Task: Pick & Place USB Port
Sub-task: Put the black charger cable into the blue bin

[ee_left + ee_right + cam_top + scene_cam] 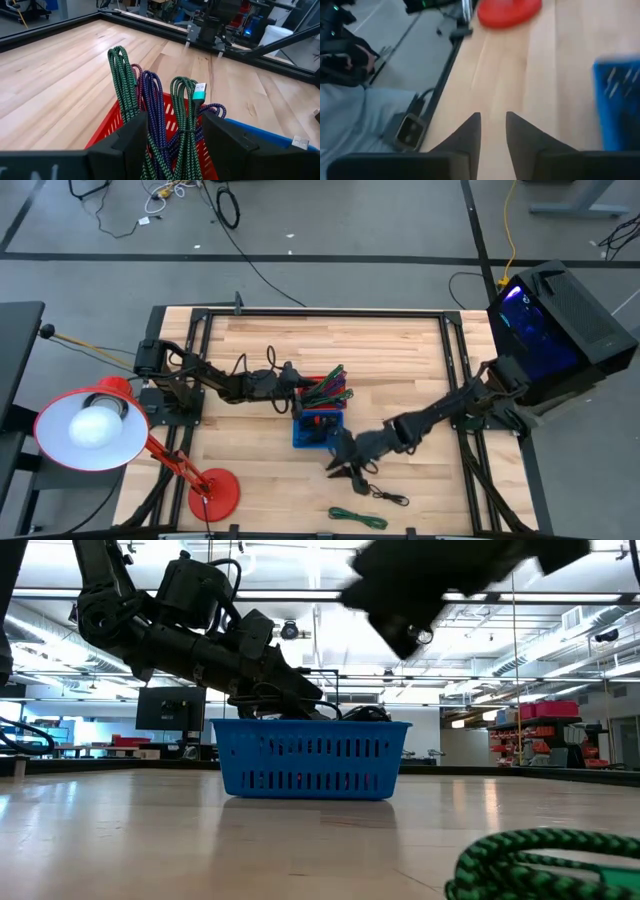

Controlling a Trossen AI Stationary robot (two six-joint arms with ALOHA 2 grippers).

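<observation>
Reaching right pincer (345,472) parted, beside blue basket (318,432)

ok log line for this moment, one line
left gripper: open, around cables in red basket | right gripper: part open, empty, over table beside blue basket | black cable: on table

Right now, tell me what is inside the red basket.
Coiled braided cables, green and purple, stand in the red basket; one shows a teal plug. The left tool's fingers cover the basket floor.

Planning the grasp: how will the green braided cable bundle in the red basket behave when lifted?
Green cable bundle looks coiled and banded, so likely floppy but staying together. It seems light, and its braided sheath probably grips well. Neighbouring purple cables may snag.
</observation>
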